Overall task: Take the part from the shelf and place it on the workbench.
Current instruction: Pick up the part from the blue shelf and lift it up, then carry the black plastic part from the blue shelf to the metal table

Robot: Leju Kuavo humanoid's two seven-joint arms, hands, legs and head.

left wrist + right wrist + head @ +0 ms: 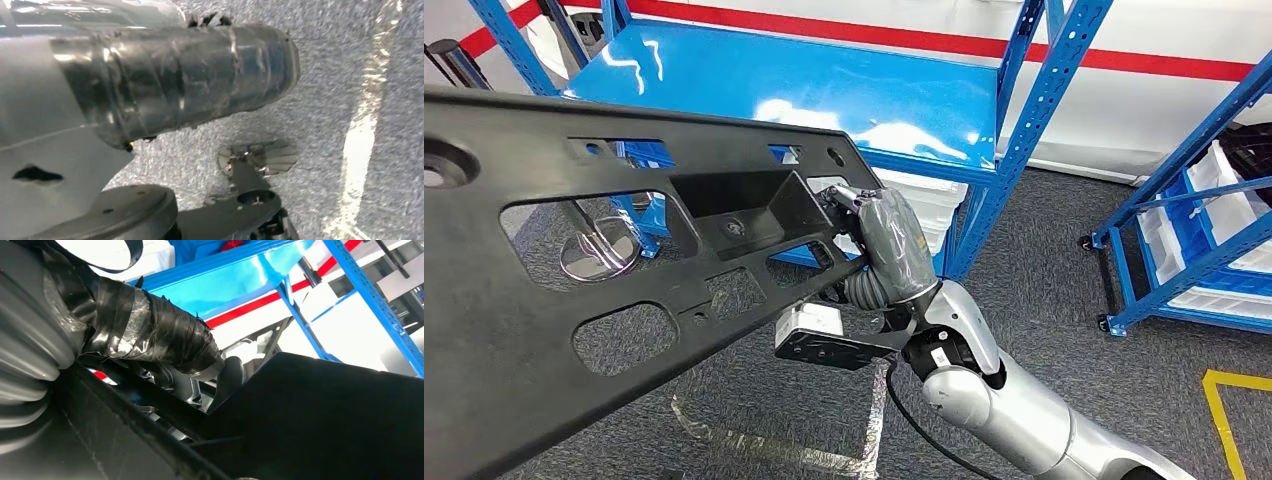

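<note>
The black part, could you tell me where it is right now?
In the head view, the part fills the left side, held by the right hand, off the blue shelf behind.

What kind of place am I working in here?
Likely a factory or warehouse storeroom: blue steel shelving, white bins on a wheeled rack, yellow floor tape. The right hand holds a black part.

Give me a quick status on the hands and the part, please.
Right hand grips black part, held off the shelf. Left hand: taped, grip unclear. No workbench seen.
</note>
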